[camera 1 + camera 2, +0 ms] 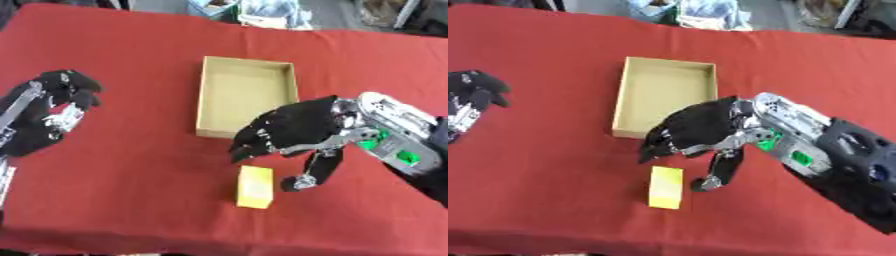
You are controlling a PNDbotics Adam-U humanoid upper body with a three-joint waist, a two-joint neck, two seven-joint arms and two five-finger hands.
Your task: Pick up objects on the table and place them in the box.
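- The counter (131, 165) is covered by a red cloth and carries everything; its near edge runs along the bottom of both views and its far edge along the top.
- The right arm (833, 150) is brought in from the right edge of the counter and reaches toward the middle.
- The box (245, 95), open-topped, tan and apparently empty, is set mid-counter with its long axis running from near to far; its near right corner is overlapped in view by the right hand.
- The right hand (293, 131) is held with its fingers spread downward and the thumb apart from them, holding nothing; it is seen above the block's far end and right side, with the thumb tip just beside the block's right edge. Contact cannot be made out.
- The left hand (57, 107) is seen near the left edge, fingers loosely bent, nothing in it, well apart from the block and box.
- The block (255, 186), yellow, lies flat between the box and the near edge, just nearer than the middle of the box's near edge, its long axis running roughly near to far.
- The coming move is judged to turn on this: the block lies just below and slightly left of the right hand, so a short descent would set fingers and thumb across its short axis; the box waits just beyond.
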